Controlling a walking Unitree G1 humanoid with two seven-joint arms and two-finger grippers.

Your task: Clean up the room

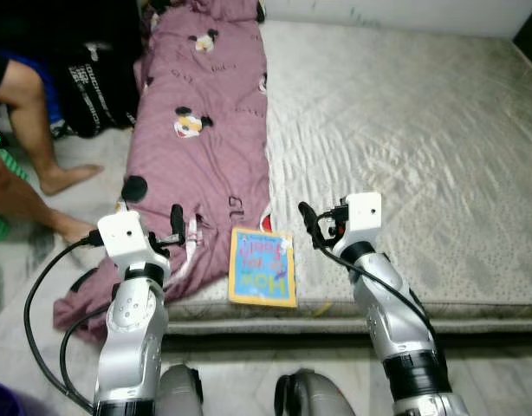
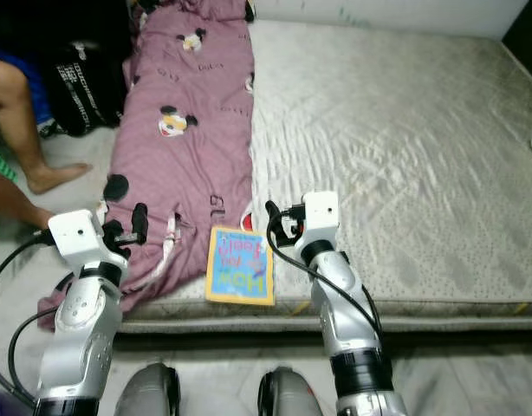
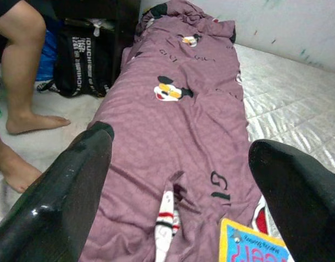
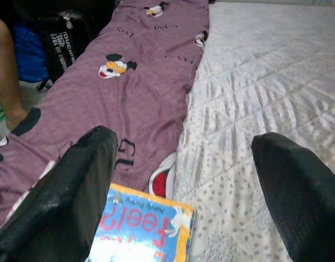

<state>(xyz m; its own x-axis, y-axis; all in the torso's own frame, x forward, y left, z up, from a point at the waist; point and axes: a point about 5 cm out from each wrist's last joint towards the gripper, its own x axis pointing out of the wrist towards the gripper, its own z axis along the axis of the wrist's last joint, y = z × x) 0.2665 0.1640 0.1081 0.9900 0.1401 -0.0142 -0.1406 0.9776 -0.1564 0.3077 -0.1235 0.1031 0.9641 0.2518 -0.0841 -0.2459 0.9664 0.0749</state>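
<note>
Purple blanket [image 1: 205,130] along mattress [image 1: 405,147], book [image 1: 263,267] at edge, left claw [image 3: 178,180] and right claw [image 4: 184,180] both spread, empty.

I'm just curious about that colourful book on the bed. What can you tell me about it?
The book is thin and flat, with a yellow border, a blue cover and big pink and yellow letters that read upside down from the robot's side. It looks like a children's picture book. It lies closed, face up, near the front edge of the mattress, its left part resting on the edge of the purple blanket. It sits between the two open pincers, left and right; neither touches it.
</note>
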